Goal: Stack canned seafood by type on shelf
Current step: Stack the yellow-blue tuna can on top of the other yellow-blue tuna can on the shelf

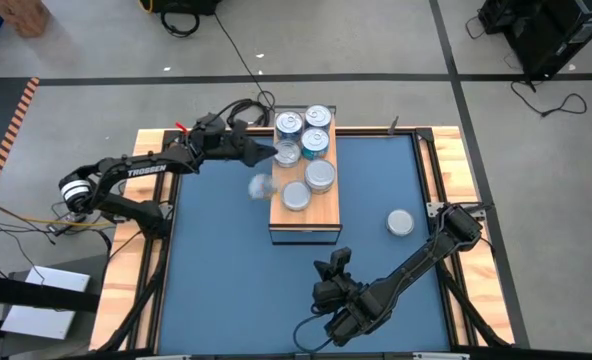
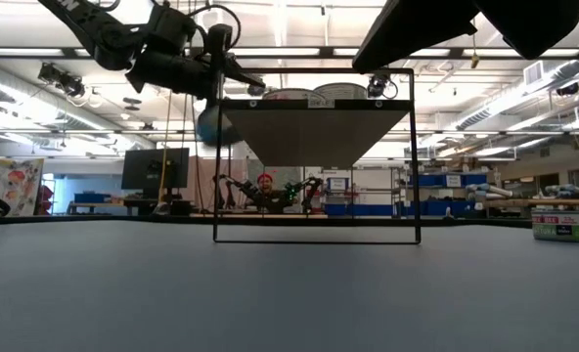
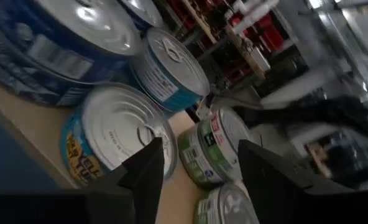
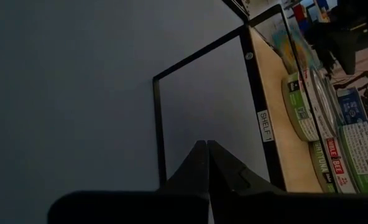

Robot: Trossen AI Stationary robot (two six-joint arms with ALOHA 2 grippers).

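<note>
The shelf (image 1: 304, 215), a wood-topped block on a dark frame, stands mid-table and carries several tins (image 1: 315, 143) on their flat bottoms. My left gripper (image 1: 263, 150) hovers open at the shelf's far left corner. In its wrist view the fingers (image 3: 148, 174) frame a green-labelled tin (image 3: 212, 146) farther off and touch nothing. A blurred tin (image 1: 261, 186) shows just off the shelf's left edge, in mid-air beside the frame (image 2: 211, 122). One more tin (image 1: 400, 222) lies on the mat to the right. My right gripper (image 1: 332, 266) is shut and empty, near the shelf's near end (image 4: 206, 165).
The blue mat (image 1: 216, 270) is bare on the left and the near side. The shelf's thin dark frame (image 2: 216, 156) stands open underneath. Wooden table borders (image 1: 454, 150) and cables (image 1: 238, 108) lie around the mat.
</note>
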